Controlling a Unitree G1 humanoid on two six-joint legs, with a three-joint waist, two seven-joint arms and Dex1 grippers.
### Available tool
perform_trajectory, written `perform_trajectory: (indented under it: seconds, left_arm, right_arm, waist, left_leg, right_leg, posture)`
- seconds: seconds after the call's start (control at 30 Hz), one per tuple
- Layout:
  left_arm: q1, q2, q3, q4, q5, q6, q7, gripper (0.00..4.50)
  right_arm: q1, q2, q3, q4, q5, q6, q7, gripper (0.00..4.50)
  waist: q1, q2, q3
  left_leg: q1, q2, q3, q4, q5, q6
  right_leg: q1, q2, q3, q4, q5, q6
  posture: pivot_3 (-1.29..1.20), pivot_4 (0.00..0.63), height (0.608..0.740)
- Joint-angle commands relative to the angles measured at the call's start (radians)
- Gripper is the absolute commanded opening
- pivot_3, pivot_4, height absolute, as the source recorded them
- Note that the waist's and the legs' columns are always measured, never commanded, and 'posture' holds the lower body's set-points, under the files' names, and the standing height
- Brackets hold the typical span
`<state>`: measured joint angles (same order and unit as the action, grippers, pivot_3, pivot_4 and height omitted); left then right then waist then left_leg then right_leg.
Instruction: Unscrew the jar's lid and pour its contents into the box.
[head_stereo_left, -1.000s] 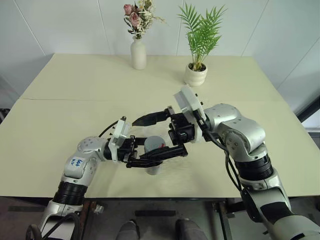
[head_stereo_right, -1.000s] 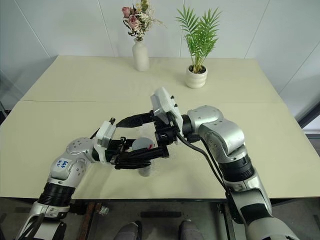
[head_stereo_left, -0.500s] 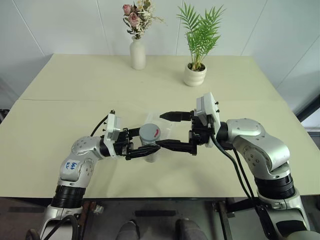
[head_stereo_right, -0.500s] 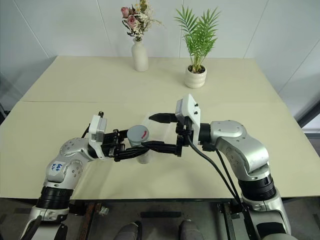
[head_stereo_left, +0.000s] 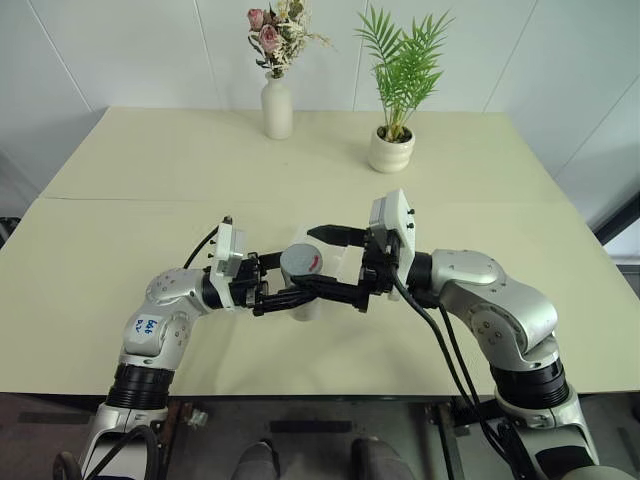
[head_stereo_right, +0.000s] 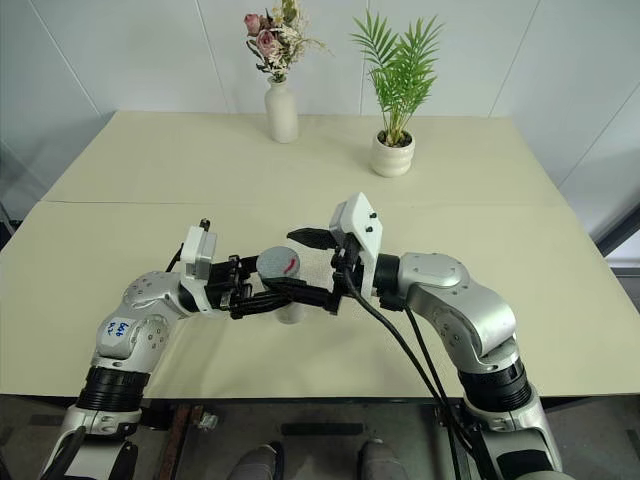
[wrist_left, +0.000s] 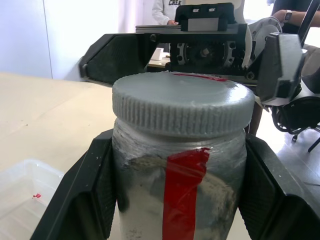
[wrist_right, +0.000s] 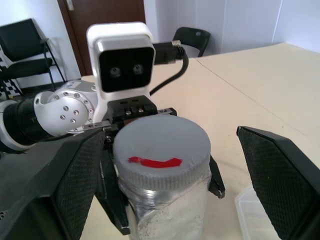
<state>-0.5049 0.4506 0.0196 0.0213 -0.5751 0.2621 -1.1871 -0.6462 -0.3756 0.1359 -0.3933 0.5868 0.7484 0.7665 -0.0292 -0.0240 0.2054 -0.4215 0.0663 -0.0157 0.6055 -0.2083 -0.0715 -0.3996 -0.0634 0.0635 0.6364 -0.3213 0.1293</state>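
Observation:
The clear jar (wrist_left: 180, 195) with a red stripe is held upright above the table, my left gripper (head_stereo_left: 290, 292) shut on its body, one finger (wrist_left: 80, 200) on each side. Its grey lid (wrist_right: 160, 145) with a red mark sits screwed on. Through the cloudy wall the contents (wrist_left: 145, 167) show dimly as a greyish-brown clump. My right gripper (head_stereo_left: 305, 262) points level at the jar from the other side and stands open, its fingers (wrist_right: 280, 170) flanking the lid with gaps on both sides. The clear box (wrist_left: 25, 195) lies on the table just beyond the jar.
A white vase (head_stereo_left: 277, 105) of flowers and a white plant pot (head_stereo_left: 391, 150) stand at the back of the pale table (head_stereo_left: 150, 230). Chairs and a person show beyond the table in the wrist views.
My right gripper, angled over the jar a second ago, swung out to the right, levelled, and has come back in so its open fingers flank the lid. The left keeps its grip.

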Motion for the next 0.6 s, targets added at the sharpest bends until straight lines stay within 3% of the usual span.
perform_trajectory:
  seconds: [0.03, 0.6]
  left_arm:
    - [-0.019, -0.004, -0.002, -0.004, 0.006, -0.023, -0.009, 2.74]
    - [-0.015, -0.011, -0.002, -0.005, -0.002, -0.033, -0.019, 2.74]
  right_arm:
    - [-0.038, 0.018, 0.015, -0.012, 0.001, -0.003, -0.014, 4.45]
    - [-0.088, 0.027, 0.023, 0.087, -0.044, -0.035, -0.015, 4.45]
  waist:
    - [-0.001, 0.000, 0.000]
    - [0.000, 0.000, 0.000]
  left_leg:
    - [0.000, 0.000, 0.000, 0.000, 0.000, 0.000]
    - [0.000, 0.000, 0.000, -0.001, 0.000, 0.000]
  right_leg:
    - [0.000, 0.000, 0.000, 0.000, 0.000, 0.000]
    - [0.000, 0.000, 0.000, 0.000, 0.000, 0.000]
  posture:
    - [0.00, 0.150, 0.740]
    - [0.00, 0.150, 0.740]
